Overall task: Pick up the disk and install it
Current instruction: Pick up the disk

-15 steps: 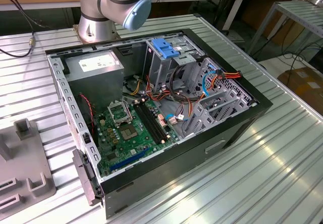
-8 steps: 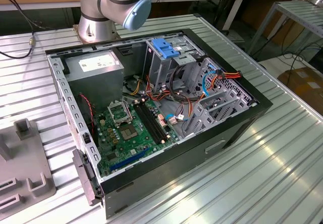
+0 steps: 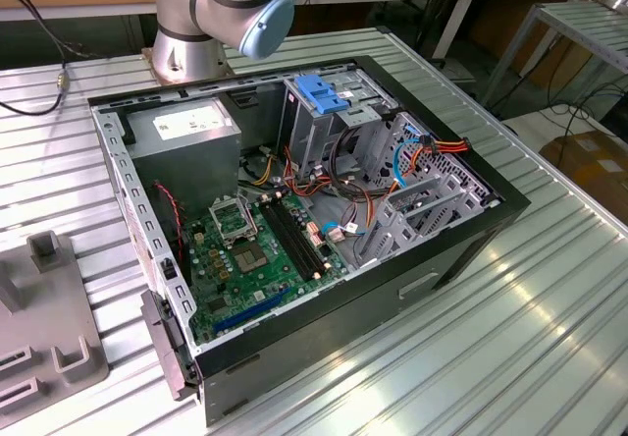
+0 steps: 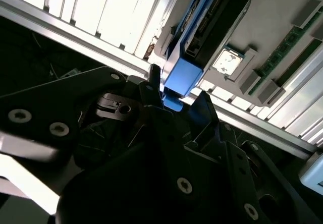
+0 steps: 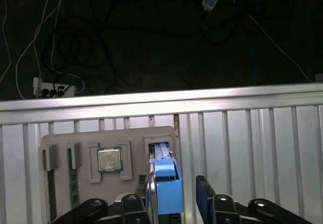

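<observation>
Gripper hangs open astride the disk standing in its tray, holding nothing; it looks stiff, weighty, fragile, best pinched across its flat faces.

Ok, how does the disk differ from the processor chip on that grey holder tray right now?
The disk stands on edge in its slot; the processor chip lies flat in its recess. The disk wears a bright blue frame; the chip is bare silver. The open end effector straddles the disk; the chip sits clear of it. Both rest in the grey holder tray.
</observation>
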Motion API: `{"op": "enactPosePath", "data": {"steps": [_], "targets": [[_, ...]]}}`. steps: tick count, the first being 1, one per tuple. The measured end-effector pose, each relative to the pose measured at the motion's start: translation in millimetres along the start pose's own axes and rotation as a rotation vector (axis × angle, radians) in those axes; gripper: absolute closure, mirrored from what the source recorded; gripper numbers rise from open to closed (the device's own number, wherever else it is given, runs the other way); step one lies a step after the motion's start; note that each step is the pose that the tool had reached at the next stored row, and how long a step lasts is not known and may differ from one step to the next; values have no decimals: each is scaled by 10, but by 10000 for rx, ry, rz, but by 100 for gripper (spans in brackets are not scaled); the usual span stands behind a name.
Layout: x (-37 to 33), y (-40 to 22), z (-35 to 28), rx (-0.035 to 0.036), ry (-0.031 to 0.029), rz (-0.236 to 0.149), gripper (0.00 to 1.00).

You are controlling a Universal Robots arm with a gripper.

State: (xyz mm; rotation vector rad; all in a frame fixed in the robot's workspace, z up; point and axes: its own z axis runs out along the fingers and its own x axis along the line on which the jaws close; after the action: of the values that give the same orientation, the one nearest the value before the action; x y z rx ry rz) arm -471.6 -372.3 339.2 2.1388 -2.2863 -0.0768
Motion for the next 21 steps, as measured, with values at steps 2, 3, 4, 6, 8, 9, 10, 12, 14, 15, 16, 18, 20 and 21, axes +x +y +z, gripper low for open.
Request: {"op": "enactPosePath", "data": {"steps": [2, 3, 4, 6, 8, 9, 10, 12, 14, 15, 16, 18, 20, 21], "targets": [[-1, -8, 24, -1, 0, 2, 50], [0, -8, 29, -2, 1, 2, 50], [0, -9, 36, -2, 2, 1, 50], [1, -11, 51, -1, 5, -9, 50], [1, -26, 70, -4, 15, -51, 50], [1, -35, 83, -2, 19, -57, 50], [0, -46, 101, 1, 22, -58, 50], [1, -49, 127, 21, 22, -59, 50], [2, -51, 153, 37, 22, -67, 50], [2, -51, 164, 46, 22, -71, 50], [2, -52, 178, 56, 21, -75, 50], [10, -53, 202, 77, 22, -92, 50], [43, -56, 225, 100, 22, -136, 50], [54, -57, 232, 106, 22, -147, 50]]}}
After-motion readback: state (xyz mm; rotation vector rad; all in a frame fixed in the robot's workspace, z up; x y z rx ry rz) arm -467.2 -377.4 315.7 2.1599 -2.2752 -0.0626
